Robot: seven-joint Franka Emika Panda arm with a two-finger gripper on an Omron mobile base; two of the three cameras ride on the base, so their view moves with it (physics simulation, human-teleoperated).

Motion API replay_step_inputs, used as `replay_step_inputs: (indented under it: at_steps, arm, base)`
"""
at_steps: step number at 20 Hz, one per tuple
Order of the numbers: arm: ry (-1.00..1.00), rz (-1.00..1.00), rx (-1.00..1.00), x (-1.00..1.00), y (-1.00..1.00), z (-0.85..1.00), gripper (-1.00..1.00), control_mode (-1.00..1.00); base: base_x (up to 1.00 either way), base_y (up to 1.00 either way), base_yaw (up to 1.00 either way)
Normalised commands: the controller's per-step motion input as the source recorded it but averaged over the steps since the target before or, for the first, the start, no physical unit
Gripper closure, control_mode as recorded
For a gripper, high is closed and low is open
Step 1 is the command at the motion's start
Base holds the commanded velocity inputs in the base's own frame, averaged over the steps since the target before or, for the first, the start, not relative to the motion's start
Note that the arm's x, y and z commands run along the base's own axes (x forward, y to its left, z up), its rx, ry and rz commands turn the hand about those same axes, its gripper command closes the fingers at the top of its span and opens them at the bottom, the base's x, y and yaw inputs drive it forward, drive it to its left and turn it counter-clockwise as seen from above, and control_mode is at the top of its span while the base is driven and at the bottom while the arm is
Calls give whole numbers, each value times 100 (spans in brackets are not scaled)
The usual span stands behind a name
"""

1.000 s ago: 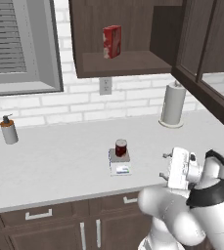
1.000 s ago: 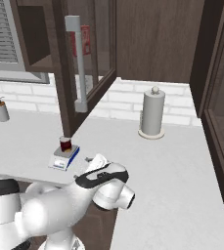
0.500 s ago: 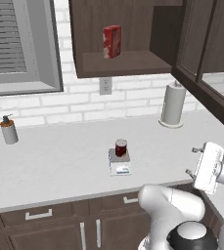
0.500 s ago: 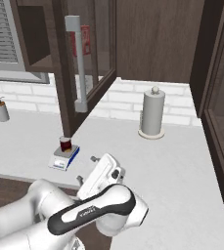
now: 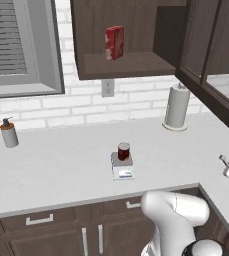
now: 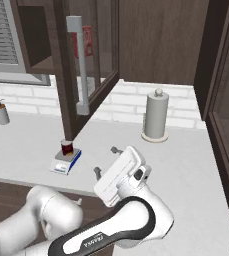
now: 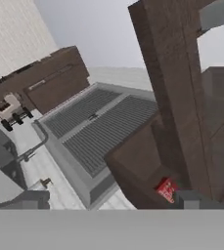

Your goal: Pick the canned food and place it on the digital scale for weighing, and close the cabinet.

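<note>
Canned food (image 5: pixel 123 150) atop digital scale (image 5: pixel 122 167).

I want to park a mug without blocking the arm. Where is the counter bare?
The widest bare patch lies between the soap bottle and the digital scale, which carries the canned food. Another lies between the scale and the paper towel roll. The right corner is crowded by the open gripper under the cabinet door.
</note>
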Motion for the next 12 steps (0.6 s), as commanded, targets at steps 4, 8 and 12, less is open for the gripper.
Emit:
replay_step_inputs:
  at_steps: [4,8,12]
  arm:
    - [-29,0,0,0,-50,100,-100,-100]
    - [-22,1,0,12,-11,98,-100,-100]
    - [-12,4,0,47,37,98,-100,-100]
  base:
    - [0,0,0]
    - [0,0,0]
    - [0,0,0]
